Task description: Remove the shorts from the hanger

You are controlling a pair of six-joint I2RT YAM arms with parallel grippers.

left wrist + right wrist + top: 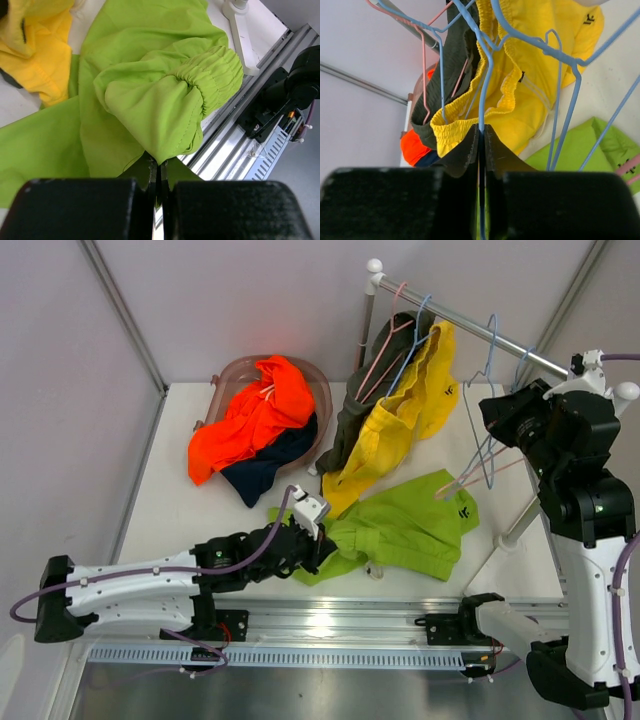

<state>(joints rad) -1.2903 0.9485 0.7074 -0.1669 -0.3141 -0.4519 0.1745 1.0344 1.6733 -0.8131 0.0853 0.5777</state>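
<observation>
The lime green shorts (405, 528) (160, 95) lie spread on the table near its front edge. My left gripper (318, 540) (159, 165) is shut on a fold of their fabric at their left end. Yellow shorts (400, 415) (540, 60) and dark olive shorts (362, 405) (455, 60) hang on hangers from the rail (505, 342). My right gripper (493, 425) (481, 131) is up by the rail. It is shut on the wire of a bare blue hanger (489, 380) (482, 80).
A pinkish basket (326, 392) at the back left holds orange shorts (255, 410) and navy shorts (262, 468). A bare pink hanger (475, 478) dangles beside the blue one. The rack's white post (517, 525) stands at the table's right. A metal rail (350, 625) borders the front edge.
</observation>
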